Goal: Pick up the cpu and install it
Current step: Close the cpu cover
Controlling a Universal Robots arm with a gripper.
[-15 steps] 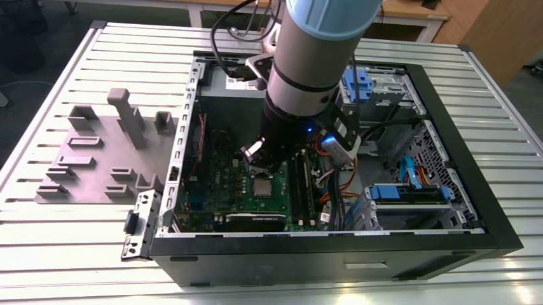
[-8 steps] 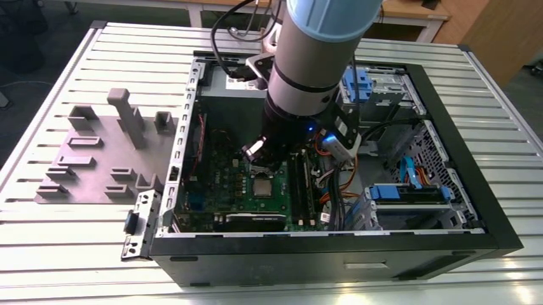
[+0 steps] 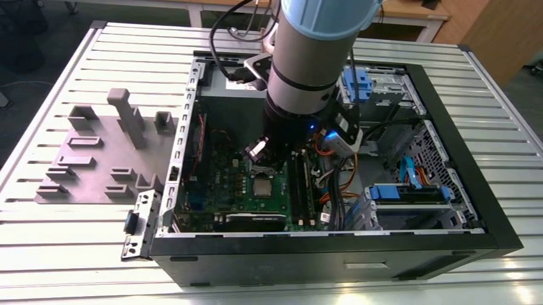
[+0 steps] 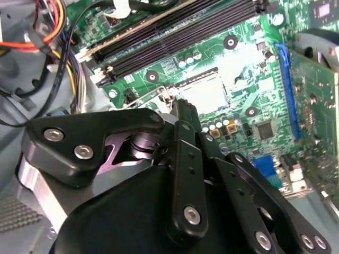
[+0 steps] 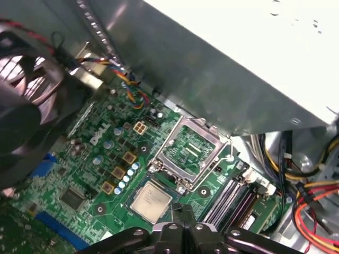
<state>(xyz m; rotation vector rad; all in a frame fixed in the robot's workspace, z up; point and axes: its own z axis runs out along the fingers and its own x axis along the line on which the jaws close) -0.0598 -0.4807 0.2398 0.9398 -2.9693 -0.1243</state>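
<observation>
The arm reaches down into the open computer box [image 3: 441, 136] that lies on the table [image 3: 51, 254]. The gripper [image 5: 183, 212] has its two fingers pressed together and holds nothing. The cpu [image 5: 151, 201] lies flat in its square seat on the green board [image 5: 79, 177], shiny side up. The gripper is close to the cpu. The metal frame [image 5: 190, 151] right beside the cpu stands open. In the exterior view, the cpu [image 3: 263, 186] sits in the middle of the board, near the gripper [image 3: 257, 152]. A grey tray of blocks [image 3: 93, 159] lies on the exterior view's left of the box.
</observation>
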